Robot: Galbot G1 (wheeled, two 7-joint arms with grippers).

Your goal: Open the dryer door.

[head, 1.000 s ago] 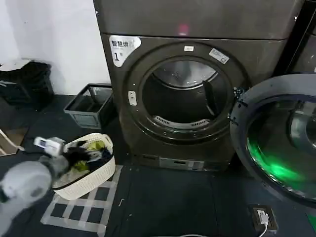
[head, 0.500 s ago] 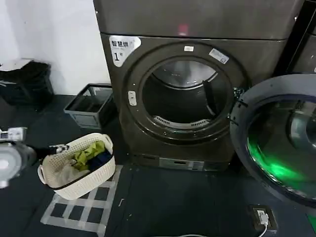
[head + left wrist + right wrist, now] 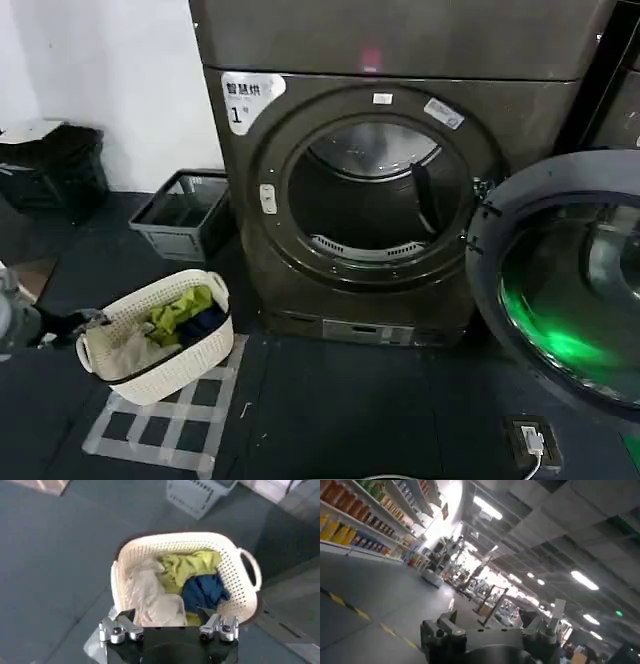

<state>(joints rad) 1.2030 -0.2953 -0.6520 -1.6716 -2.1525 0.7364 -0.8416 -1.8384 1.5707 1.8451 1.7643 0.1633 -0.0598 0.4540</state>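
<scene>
Grey-brown dryer [image 3: 360, 200] with the white "1" label [image 3: 250, 98] stands against the back, its round drum opening uncovered. The dryer door [image 3: 565, 280], a chrome-ringed porthole of dark glass with a green glint, is swung fully open to the right of the opening, hinged at the machine's right edge and reaching out over the dark floor [image 3: 340, 410].

Left gripper [image 3: 75, 322] sits low at the left edge of the head view, just beside the white laundry basket [image 3: 160, 335]. From the left wrist view the left gripper [image 3: 169, 622] has its fingers spread wide with nothing between them, hovering over the basket rim [image 3: 150, 542]; cream, yellow-green and blue clothes [image 3: 175, 585] lie inside.

Right gripper [image 3: 497, 622] points away toward a ceiling with strip lights and shelving; fingers apart, holding nothing.

Grey crate [image 3: 180, 212] stands on the floor left of the dryer, near the wall.
</scene>
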